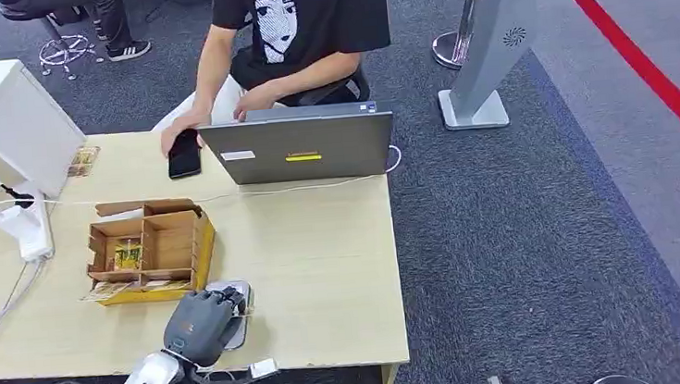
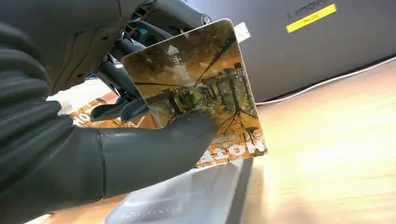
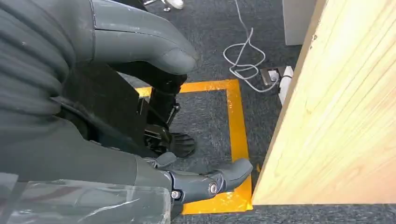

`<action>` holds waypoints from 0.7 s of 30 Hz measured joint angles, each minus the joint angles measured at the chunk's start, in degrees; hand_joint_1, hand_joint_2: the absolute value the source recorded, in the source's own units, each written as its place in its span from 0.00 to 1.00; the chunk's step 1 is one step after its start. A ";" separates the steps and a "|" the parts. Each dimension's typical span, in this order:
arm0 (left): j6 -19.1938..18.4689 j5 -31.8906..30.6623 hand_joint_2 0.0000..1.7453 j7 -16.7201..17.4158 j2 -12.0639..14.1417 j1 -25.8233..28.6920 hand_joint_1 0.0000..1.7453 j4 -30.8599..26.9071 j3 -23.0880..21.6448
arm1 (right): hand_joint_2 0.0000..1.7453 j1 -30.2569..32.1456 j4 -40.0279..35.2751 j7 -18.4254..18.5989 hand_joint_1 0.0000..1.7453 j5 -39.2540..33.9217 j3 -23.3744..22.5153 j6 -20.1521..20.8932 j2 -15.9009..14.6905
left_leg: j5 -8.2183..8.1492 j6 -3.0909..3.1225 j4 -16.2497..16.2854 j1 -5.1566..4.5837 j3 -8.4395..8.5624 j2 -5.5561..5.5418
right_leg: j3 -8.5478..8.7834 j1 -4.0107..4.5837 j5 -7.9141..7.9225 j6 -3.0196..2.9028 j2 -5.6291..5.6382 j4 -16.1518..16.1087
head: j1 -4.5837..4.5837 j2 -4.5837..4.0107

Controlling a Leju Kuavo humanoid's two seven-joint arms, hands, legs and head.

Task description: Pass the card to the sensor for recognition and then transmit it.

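My left hand [image 1: 201, 323] is at the table's near edge, over a flat grey sensor pad [image 1: 239, 290]. In the left wrist view that hand [image 2: 93, 154] pinches a card [image 2: 201, 93] printed with an orange autumn scene between thumb and fingers. The card stands on edge just above the sensor pad [image 2: 187, 200]; whether it touches the pad I cannot tell. My right hand [image 3: 116, 116] hangs beside the table's side, fingers apart, holding nothing.
A wooden compartment box [image 1: 148, 250] with cards stands just beyond the sensor. A person sits at the far side behind a grey laptop [image 1: 300, 147], one hand on a black phone [image 1: 183, 155]. A white box [image 1: 4, 110] and power strip [image 1: 31, 230] sit left.
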 joint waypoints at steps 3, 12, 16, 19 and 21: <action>-0.02 -0.02 1.00 0.00 -0.02 -0.27 1.00 0.46 -0.28 | 1.00 0.01 0.00 0.07 0.00 0.00 0.00 0.02 0.00 | 0.00 0.00 0.00 0.00 0.00 0.00 | 0.00 0.00 0.00 0.00 0.00 0.00 | 0.00 0.00; 3.67 -1.68 1.00 1.37 -0.65 -3.79 1.00 3.32 -2.73 | 1.00 -0.10 0.02 0.35 0.00 0.61 -0.02 0.04 0.00 | 0.06 0.06 0.01 0.00 0.02 -0.02 | 0.03 0.00 0.05 0.05 -0.03 0.00 | 0.00 0.00; 6.10 -3.06 1.00 2.45 -1.22 -6.20 1.00 2.36 -2.75 | 1.00 -0.23 0.02 0.39 0.00 0.85 -0.02 0.07 0.00 | 0.07 0.06 0.01 0.00 0.02 -0.03 | 0.05 0.00 0.06 0.04 -0.04 0.00 | 0.00 0.00; 6.76 -3.52 1.00 2.95 -1.51 -7.40 1.00 1.40 -2.73 | 1.00 -0.29 0.02 0.44 0.00 1.16 -0.02 0.20 0.02 | 0.07 0.06 0.01 0.00 0.02 -0.02 | 0.04 0.00 0.06 0.04 -0.03 0.00 | 0.00 0.00; 7.59 -3.56 1.00 2.99 -1.55 -8.31 1.00 0.17 -2.62 | 1.00 -0.30 0.02 0.50 0.00 1.29 0.02 0.35 0.02 | 0.07 0.06 0.01 0.00 0.01 -0.04 | 0.04 0.00 0.06 0.04 -0.04 0.01 | 0.00 -0.02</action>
